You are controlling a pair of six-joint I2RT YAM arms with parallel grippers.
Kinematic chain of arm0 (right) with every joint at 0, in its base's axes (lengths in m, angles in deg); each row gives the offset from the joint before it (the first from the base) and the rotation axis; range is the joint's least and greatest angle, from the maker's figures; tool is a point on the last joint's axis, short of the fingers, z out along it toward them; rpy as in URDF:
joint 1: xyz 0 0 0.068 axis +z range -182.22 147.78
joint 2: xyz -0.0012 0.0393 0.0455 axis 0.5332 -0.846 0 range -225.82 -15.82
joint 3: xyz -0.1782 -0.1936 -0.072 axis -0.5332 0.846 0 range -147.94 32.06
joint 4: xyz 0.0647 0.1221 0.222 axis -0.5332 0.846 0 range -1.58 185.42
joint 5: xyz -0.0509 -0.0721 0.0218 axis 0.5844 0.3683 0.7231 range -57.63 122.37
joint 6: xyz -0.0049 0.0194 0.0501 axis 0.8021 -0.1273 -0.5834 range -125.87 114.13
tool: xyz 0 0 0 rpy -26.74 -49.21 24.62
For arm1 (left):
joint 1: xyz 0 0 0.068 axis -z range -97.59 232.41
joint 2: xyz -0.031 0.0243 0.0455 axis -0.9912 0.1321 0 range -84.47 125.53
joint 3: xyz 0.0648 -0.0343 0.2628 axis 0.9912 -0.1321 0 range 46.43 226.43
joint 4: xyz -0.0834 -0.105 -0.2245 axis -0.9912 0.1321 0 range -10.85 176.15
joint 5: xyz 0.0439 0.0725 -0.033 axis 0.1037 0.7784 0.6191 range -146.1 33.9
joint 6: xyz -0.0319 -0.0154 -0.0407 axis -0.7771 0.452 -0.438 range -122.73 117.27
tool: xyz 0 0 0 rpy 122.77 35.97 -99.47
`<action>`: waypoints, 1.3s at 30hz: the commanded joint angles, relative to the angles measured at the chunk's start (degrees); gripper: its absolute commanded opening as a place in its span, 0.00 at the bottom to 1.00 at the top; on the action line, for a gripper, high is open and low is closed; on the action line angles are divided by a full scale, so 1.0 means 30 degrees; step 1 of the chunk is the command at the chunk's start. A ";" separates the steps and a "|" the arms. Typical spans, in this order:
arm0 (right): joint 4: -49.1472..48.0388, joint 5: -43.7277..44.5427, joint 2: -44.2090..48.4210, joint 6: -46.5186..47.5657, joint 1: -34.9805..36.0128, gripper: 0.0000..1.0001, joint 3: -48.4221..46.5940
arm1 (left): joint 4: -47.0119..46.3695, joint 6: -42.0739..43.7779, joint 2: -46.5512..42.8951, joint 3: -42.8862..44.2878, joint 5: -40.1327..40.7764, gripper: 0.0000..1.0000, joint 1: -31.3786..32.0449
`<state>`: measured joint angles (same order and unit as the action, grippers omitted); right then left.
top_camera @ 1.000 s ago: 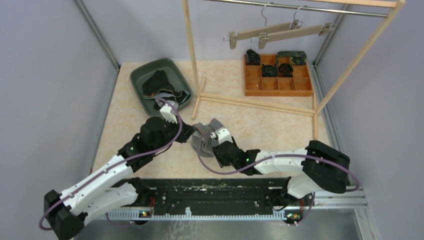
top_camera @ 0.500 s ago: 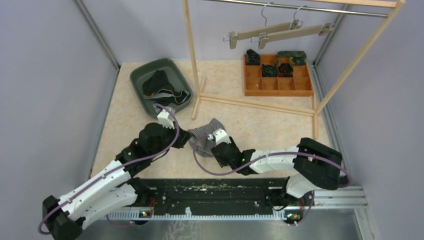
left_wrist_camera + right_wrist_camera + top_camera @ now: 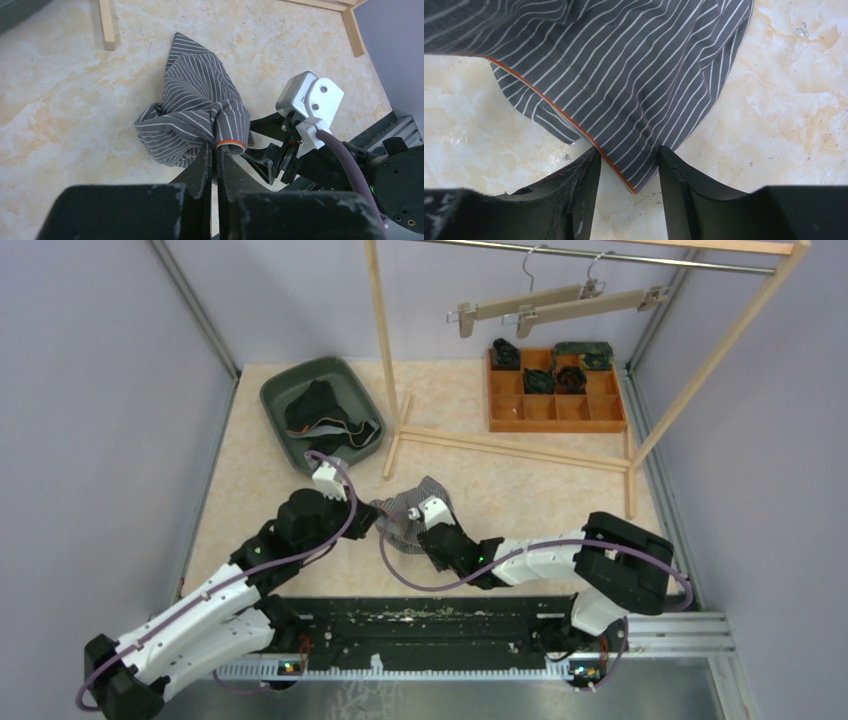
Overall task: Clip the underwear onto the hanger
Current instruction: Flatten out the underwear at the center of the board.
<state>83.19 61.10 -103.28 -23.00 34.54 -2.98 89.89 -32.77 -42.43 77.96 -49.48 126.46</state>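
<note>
The underwear, dark grey with thin white stripes and an orange hem, sits crumpled on the tabletop between my two arms, just in front of the foot of the wooden rack. It is not on a hanger.

My left tool is pressed together on a bunched fold of the cloth, right where the orange hem curls round. From that pinch the fabric fans out away from the tool and ends in a point towards the rack's foot.

My right tool comes in from the other side with its fingers spread. A corner of the underwear hangs down into the gap, and the orange hem runs diagonally towards it. The left finger sits just beside that hem and the right finger at the cloth's edge. Bare tabletop shows between the fingers below the corner, so this tool grips nothing.

Further out, two wooden clip hangers hang side by side on the rail at the top of the rack, well apart from the underwear.

A green bin holding dark garments stands to the left of the rack. A wooden tray with compartments lies under the hangers. Dark folded items fill several of its rear compartments.
</note>
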 commanded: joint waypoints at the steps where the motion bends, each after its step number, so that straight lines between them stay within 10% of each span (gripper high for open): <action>1: -0.0066 -0.0432 -0.0378 0.0130 0.0248 0.45 -0.0310 | 0.0184 -0.0159 -0.0162 -0.0354 0.0282 0.04 0.0111; 11: 0.0370 -0.0275 -0.0258 -0.0142 0.0234 0.00 -0.0066 | 0.0684 -0.0200 -0.0533 -0.0548 0.0762 0.05 0.0096; 15: 0.0559 0.0420 0.0651 -0.0076 0.0217 0.00 0.0102 | 0.0892 -0.0076 -0.0820 -0.0576 0.1036 0.09 0.0111; 26: 0.3384 0.2875 0.4016 0.1239 0.0040 0.00 -0.1021 | 0.1605 0.0016 -0.2226 -0.1551 0.1649 0.74 0.0103; 39: 0.5731 0.3874 0.7278 0.0467 -0.1104 0.00 -0.0541 | 0.2898 -0.0860 -0.4379 -0.2368 0.2660 0.84 0.0111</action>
<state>98.40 70.04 -83.74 -20.40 32.42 -2.98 98.26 -34.24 -55.02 72.56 -41.94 126.46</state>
